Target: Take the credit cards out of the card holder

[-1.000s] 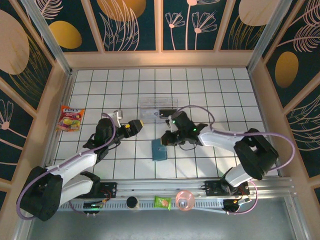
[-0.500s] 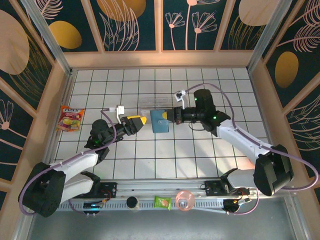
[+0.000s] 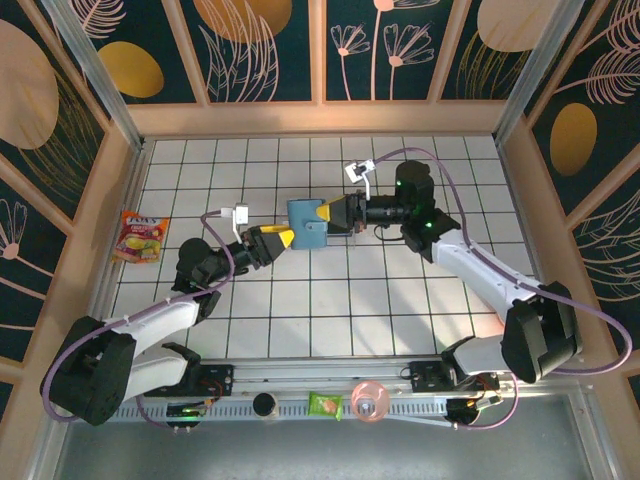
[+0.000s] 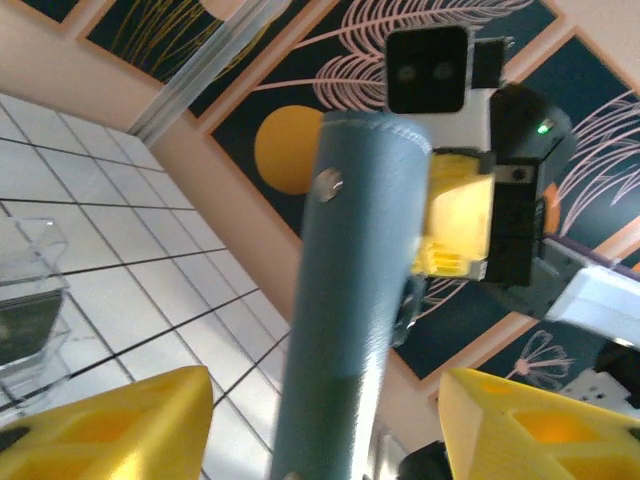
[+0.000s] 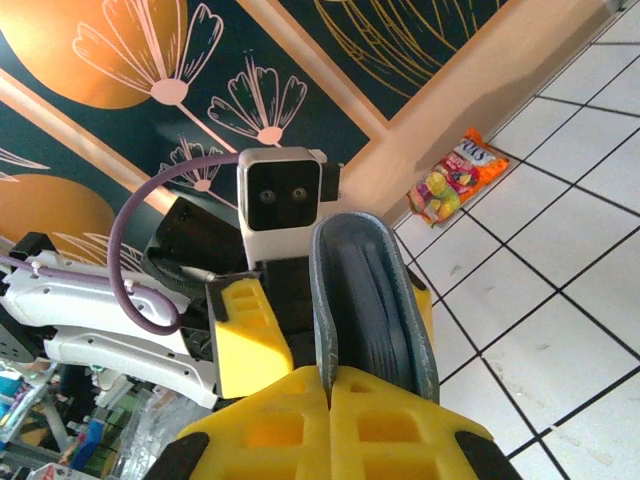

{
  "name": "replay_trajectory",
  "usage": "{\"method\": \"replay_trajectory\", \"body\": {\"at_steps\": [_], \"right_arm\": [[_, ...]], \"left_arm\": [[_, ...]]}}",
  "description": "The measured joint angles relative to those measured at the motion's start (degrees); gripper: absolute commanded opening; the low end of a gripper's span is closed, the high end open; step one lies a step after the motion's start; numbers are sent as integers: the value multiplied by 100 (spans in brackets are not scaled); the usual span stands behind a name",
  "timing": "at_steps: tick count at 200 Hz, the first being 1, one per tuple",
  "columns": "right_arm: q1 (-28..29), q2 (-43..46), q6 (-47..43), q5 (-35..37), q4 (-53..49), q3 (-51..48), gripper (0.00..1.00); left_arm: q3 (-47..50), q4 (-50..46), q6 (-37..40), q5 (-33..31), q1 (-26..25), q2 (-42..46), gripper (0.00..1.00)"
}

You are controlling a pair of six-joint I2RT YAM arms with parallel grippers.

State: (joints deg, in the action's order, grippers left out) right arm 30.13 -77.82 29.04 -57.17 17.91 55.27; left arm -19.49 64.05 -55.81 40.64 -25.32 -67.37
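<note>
Since half a second ago, the right gripper has carried the card holder closer to the left gripper. Its jaws are clamped on the holder's edge. The left gripper's yellow fingers stand apart, the holder between them, untouched.

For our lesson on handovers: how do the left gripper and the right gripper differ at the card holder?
The right gripper is shut on the edge of the card holder; the left gripper is open, one finger on either side with gaps showing. In the top view the right gripper lies to the card holder's right, the left gripper to its lower left. Both have yellow fingers.
</note>
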Motion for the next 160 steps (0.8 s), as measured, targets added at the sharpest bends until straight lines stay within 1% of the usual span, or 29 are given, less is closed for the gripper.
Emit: {"method": "replay_trajectory", "body": {"at_steps": [9,22,38,46,58,73,91,118,127,129,134,138,152,156,160], "right_arm": [[15,-66,52,2,52,0,0],[24,-146,133,0,125,2,0],[24,-243,179,4,168,55,0],[24,-293,186,7,170,101,0],[24,-382,199,4,179,201,0],[24,-487,203,7,199,330,0],[31,-614,247,7,254,439,0],[35,-699,275,20,264,450,0],[35,-706,284,59,243,455,0],[35,-706,284,70,234,455,1],[37,-706,284,105,203,461,8],[37,-706,286,164,173,463,16],[55,-706,339,385,37,483,40],[66,-706,337,455,0,490,44],[68,-697,334,581,-72,501,47]], "left_arm": [[-4,55,-57,26,-20,-4,52],[-7,90,-87,81,-55,-13,46],[-7,87,-98,96,-74,-15,41],[-7,87,-98,96,-74,-15,42],[-7,87,-87,101,-87,-15,49],[-7,79,-76,98,-122,-13,48],[-7,20,-35,90,-149,-7,37],[-20,-223,63,22,-149,31,14],[-26,-369,149,-68,-151,61,8],[-28,-387,140,-81,-153,68,7],[-37,-472,184,-125,-155,87,3],[-42,-531,184,-181,-160,105,0],[-66,-763,302,-363,-175,188,0],[-74,-844,295,-413,-181,214,0],[-87,-942,321,-481,-184,238,0]]}}
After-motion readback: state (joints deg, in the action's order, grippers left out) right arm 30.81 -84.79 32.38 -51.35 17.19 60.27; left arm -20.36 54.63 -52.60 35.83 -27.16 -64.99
